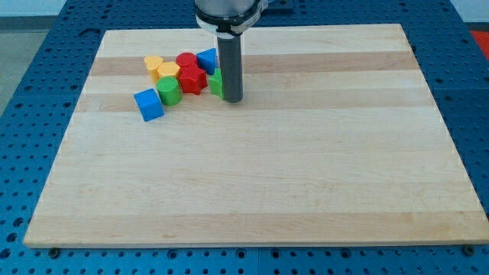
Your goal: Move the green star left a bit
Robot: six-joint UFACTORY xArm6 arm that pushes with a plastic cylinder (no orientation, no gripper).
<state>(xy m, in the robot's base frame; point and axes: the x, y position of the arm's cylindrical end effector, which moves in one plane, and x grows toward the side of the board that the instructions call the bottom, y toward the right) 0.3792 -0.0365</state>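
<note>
The green star (216,82) lies near the view's top, left of centre, and is mostly hidden behind my rod. My tip (232,99) rests on the board right against the star's right side. Just left of the star sits a red star (192,79), with a red cylinder (186,60) above it and a blue block (206,59) at the upper right of the cluster.
Left in the cluster are a yellow heart (153,64), a yellow hexagon (168,72), a green cylinder (170,90) and a blue cube (149,105). The wooden board (267,176) lies on a blue perforated table.
</note>
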